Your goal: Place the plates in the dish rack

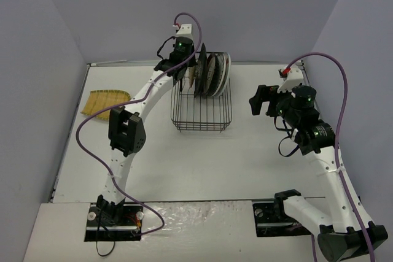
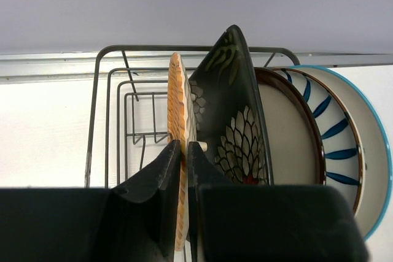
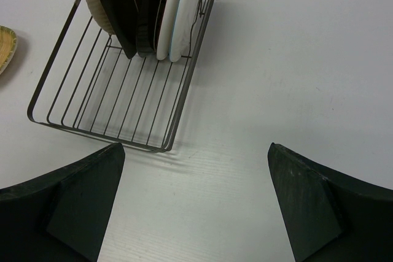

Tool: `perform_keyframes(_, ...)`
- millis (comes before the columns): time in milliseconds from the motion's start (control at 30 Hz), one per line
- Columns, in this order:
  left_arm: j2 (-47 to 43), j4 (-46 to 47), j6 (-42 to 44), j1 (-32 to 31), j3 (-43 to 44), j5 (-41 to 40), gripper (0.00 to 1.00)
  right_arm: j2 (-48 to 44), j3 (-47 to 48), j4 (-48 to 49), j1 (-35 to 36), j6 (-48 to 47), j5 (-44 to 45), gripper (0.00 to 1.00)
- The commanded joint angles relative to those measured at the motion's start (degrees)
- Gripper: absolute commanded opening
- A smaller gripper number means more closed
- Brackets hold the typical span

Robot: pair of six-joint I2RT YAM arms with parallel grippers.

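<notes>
1. From overhead: the left gripper (image 1: 183, 58) reaches to the far end of the dish rack (image 1: 202, 115), where a row of plates (image 1: 213, 72) stands on edge just to the right of its jaws. The right gripper (image 1: 258, 100) hangs over bare worktop (image 1: 258, 157), well to the right of the rack, holding nothing. A yellow-green plate (image 1: 104, 102) lies flat on the worktop, well to the left of the left jaws; by the look of it, this is the one plate not yet racked.

2. Left wrist camera: the jaws of the left gripper (image 2: 183, 146) are pressed together on the near rim of the orange plate (image 2: 178, 102), which stands upright between them. The edge grip seems chosen so the plate can drop between the rack's prongs. To the right of the jaws the dark square plate (image 2: 230, 108) leans beside it, then a red-rimmed cream plate (image 2: 288, 133) and a blue-striped plate (image 2: 336, 130). The rack's wire wall (image 2: 96, 121) rises to the left.

3. Right wrist camera: the jaws of the right gripper (image 3: 195, 148) stand spread wide and empty. The dish rack (image 3: 47, 72) sits ahead and to their left, with the plates (image 3: 175, 10) stacked upright at its far end. The yellow-green plate (image 3: 5, 47) shows at the far left edge.
</notes>
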Motion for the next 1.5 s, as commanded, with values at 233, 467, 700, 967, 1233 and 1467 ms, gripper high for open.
perform_keyframes(233,0.6,3.1,-3.3,-0.6,5.9,-3.6,0.00,0.3,2.6,2.4,0.3,-1.4,0.9,1.00)
perform_keyframes(467,1.1,2.2,-3.2,-1.1,3.6,-2.9,0.14,0.5,2.8,2.3,0.3,-1.4,0.7,1.00)
perform_keyframes(700,-3.3,3.6,-1.6,-1.9,-3.4,-3.7,0.40,0.8,2.9,2.4,0.3,-1.3,0.4,1.00)
perform_keyframes(967,-10.4,-1.8,3.3,-1.7,-0.1,-4.1,0.74,0.6,3.4,2.3,0.3,-1.4,0.2,1.00)
perform_keyframes(1233,-21.0,-12.9,9.0,2.5,-3.1,0.4,0.89,0.4,4.1,2.4,0.3,-1.5,-1.4,1.00)
perform_keyframes(1467,-35.3,-18.3,12.0,12.4,-27.6,-5.7,0.89,-0.3,2.7,2.6,0.4,-1.1,-4.4,1.00)
